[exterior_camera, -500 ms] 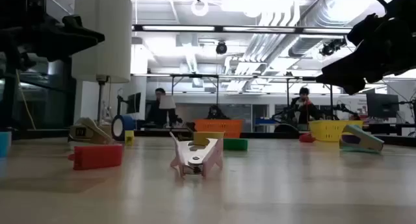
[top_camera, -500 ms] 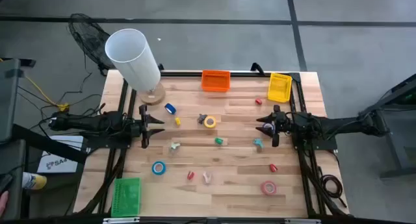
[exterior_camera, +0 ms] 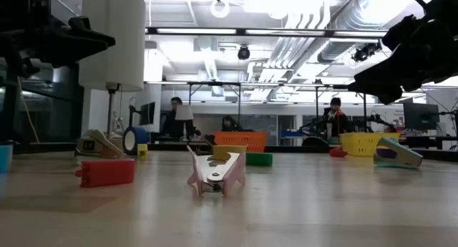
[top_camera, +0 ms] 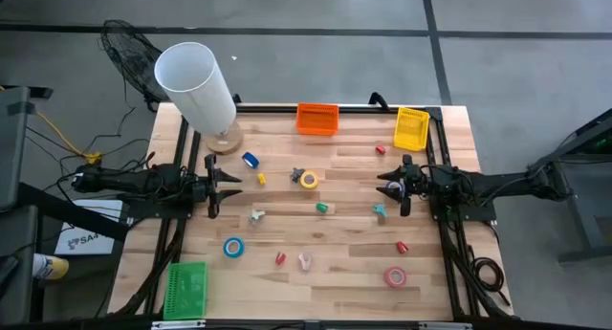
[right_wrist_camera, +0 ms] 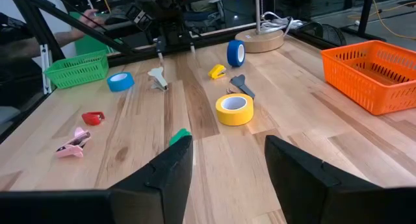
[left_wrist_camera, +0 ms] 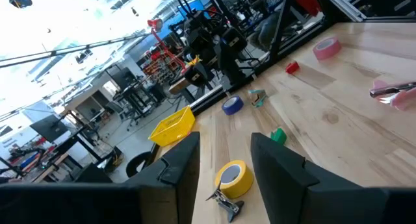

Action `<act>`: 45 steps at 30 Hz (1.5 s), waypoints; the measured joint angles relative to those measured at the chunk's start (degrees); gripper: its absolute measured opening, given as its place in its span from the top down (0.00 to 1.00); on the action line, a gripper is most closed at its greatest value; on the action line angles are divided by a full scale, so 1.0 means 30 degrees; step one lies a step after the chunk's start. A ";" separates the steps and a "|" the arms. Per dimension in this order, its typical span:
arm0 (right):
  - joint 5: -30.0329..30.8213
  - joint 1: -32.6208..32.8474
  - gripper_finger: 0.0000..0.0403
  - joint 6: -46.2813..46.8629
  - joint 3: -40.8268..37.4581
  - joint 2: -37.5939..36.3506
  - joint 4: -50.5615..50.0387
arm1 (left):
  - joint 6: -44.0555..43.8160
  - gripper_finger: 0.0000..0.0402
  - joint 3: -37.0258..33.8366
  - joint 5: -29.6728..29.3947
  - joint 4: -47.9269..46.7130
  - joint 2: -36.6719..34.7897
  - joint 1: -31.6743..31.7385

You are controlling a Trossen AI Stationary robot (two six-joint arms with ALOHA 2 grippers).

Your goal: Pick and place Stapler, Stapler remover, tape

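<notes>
Almost nothing differs from half a second ago: both arms sit where they were and every item on the worktop [top_camera: 354, 182] is in the same place, so by my reading no pick has begun and all of the task is still ahead of you.

The white cylinder [top_camera: 196, 86] stands at the worktop's 10 o'clock corner. Baskets come next: orange [top_camera: 317, 119] at 12, yellow [top_camera: 411, 128] toward 1, green [top_camera: 185, 290] at 7.

Your left claw [top_camera: 214, 186] waits at 9 o'clock, your right claw [top_camera: 400, 186] at 3; each has its fingers spread and grips nothing.

Tape: the yellow roll [top_camera: 309, 180] lies flat just above centre, hole upward; the dark blue roll [top_camera: 250, 161] stands on edge toward 10; the light blue roll [top_camera: 233, 247] lies flat at 7; the pink roll [top_camera: 395, 275] lies flat at 5.

The pink staple remover [top_camera: 304, 261] sits at 6 o'clock. In the low view it stands nose-on, long axis running toward the camera.
</notes>
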 joint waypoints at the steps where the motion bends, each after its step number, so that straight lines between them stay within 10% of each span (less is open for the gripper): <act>1: 0.0000 0.0000 0.54 -0.0006 0.0004 0.0007 0.0000 | 0.0003 0.66 0.0000 0.0000 -0.0001 -0.0002 0.0000; 34: 0.1718 0.0007 0.54 0.0634 0.0004 0.0000 0.1161 | 0.0001 0.66 0.0000 -0.0001 0.0001 -0.0005 0.0000; 45: 0.8855 0.0000 0.54 0.3854 0.0119 0.0284 -0.0324 | 0.0001 0.66 0.0000 -0.0003 0.0001 -0.0006 0.0000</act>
